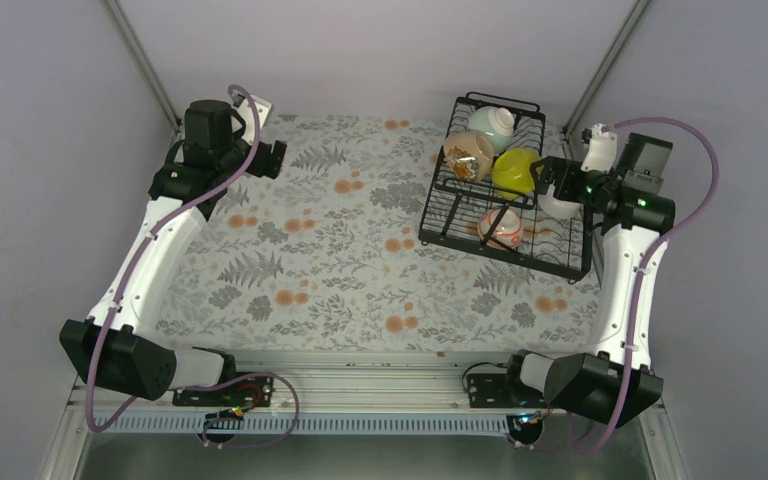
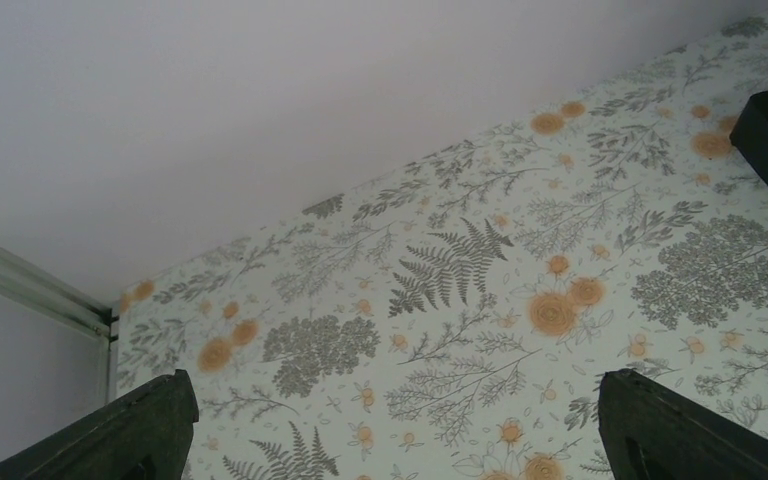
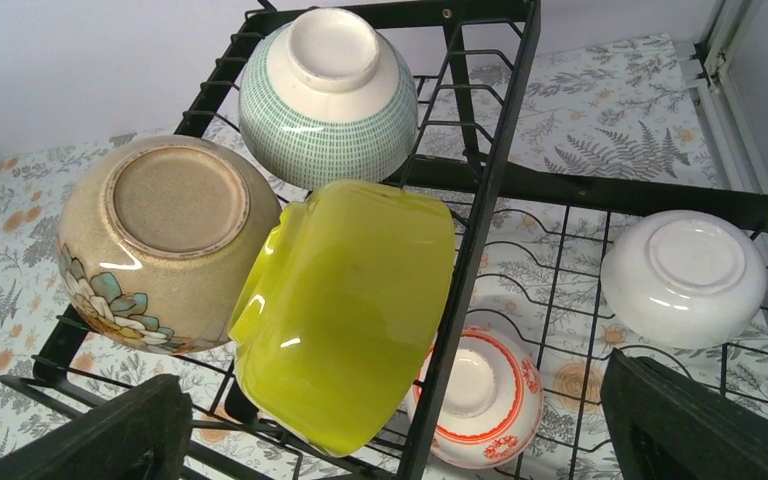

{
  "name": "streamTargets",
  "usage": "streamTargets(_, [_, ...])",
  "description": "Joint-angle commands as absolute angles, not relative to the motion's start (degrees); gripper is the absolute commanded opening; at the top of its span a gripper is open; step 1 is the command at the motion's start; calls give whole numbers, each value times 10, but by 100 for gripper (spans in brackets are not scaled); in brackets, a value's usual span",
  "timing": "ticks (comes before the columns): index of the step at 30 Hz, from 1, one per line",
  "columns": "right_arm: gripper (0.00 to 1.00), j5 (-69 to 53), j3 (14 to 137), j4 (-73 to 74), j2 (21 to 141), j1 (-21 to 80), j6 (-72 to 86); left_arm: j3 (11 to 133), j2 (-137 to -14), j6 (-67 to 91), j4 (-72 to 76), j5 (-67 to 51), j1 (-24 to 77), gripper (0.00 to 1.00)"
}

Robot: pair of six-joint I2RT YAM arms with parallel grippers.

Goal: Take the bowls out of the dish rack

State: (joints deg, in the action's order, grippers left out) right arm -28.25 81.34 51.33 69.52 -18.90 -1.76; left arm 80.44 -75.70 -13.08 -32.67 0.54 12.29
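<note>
Bowls [image 3: 350, 300], five in all, sit in one dish rack [image 3: 560, 190].

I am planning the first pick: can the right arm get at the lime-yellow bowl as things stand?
Probably yes. The right gripper is open and faces the lime-yellow bowl, which lies tilted on the upper tier of the dish rack; nothing stands between them.
</note>
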Motion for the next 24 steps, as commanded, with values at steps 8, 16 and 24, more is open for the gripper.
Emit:
streamTargets(8, [100, -399, 847, 585, 780, -231, -53, 806, -747, -155, -331, -31, 128, 100])
streamTargets(16, [99, -519, 860, 607, 810, -235, -81, 789, -743, -162, -326, -31, 127, 100])
streamTargets(24, [96, -588, 877, 634, 848, -236, -115, 769, -741, -161, -315, -37, 128, 100])
